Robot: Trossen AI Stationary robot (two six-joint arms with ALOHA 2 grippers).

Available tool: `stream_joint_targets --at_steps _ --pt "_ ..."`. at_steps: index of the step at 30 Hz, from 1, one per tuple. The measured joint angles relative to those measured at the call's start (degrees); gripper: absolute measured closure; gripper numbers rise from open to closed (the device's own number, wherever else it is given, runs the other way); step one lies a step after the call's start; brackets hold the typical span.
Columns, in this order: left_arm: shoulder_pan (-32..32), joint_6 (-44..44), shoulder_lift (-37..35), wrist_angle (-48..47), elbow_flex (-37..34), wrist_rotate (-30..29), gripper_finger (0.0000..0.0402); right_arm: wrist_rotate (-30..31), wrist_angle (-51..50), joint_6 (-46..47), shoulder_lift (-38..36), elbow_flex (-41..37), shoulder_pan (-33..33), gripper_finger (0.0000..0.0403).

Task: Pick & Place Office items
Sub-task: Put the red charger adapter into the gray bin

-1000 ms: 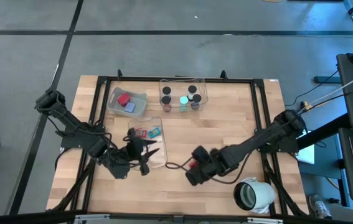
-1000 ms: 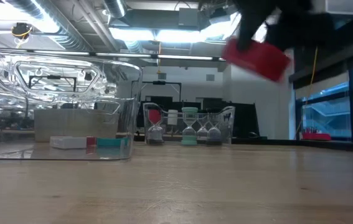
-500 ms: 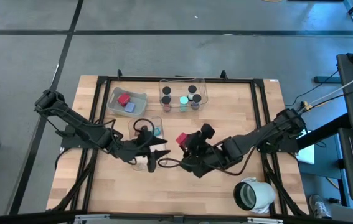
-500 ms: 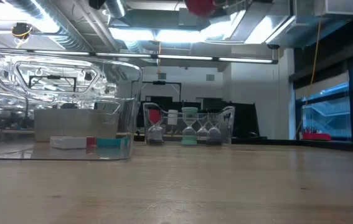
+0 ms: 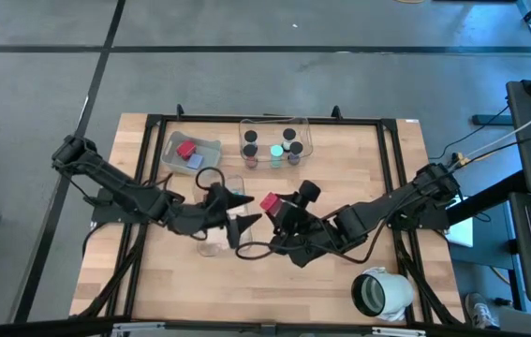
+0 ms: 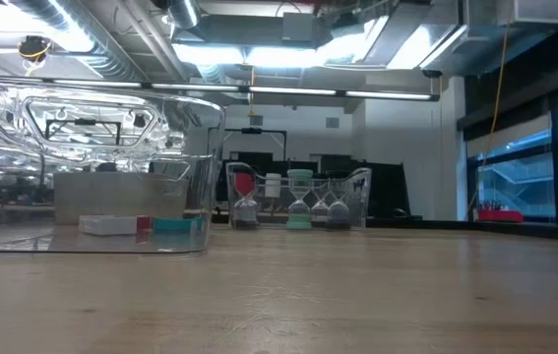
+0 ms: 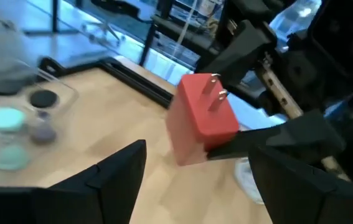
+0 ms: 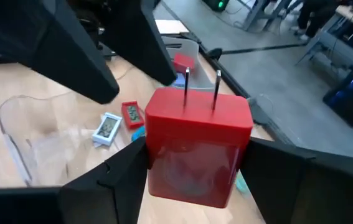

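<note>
I have the right tool (image 5: 276, 208) clamped on a red plug block (image 8: 198, 144), its two metal prongs pointing up, held above the middle of the counter (image 5: 340, 168). My left tool (image 5: 239, 212) sits just beside it with its fingers (image 7: 111, 177) spread wide and nothing between them; from the left wrist the red block (image 7: 201, 118) shows just ahead of that gap. Below, a clear bin (image 5: 211, 245) lies on the counter, and in the right wrist view small red, white and teal pieces (image 8: 117, 121) lie in it. Farther back, a second bin (image 5: 193, 154) holds a red block (image 5: 186, 150), and the one beside it (image 5: 275, 139) holds black-capped cylinders (image 5: 251, 137) and a cyan disc (image 5: 276, 150). A large grey-white roll (image 5: 380, 292) lies at the counter's near right corner.
</note>
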Motion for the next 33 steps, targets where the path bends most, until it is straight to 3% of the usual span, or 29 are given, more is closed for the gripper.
stream_joint_targets --at_steps 5,22,26,33 --pt "3.0 -4.1 0.0 0.8 0.0 7.0 0.0123 0.4 3.5 -4.3 0.0 0.0 -0.2 0.0178" --pt "7.4 0.5 0.0 7.0 0.0 12.3 0.0128 0.3 9.0 -9.9 0.0 0.0 -1.2 0.0177" --pt "7.6 -0.6 0.0 7.2 0.0 12.3 0.0150 0.4 9.8 -10.2 0.0 0.0 -1.2 0.0177" --pt "7.6 -0.8 0.0 7.8 0.0 11.7 0.0222 1.0 9.5 -10.3 0.0 0.0 -1.2 0.0177"
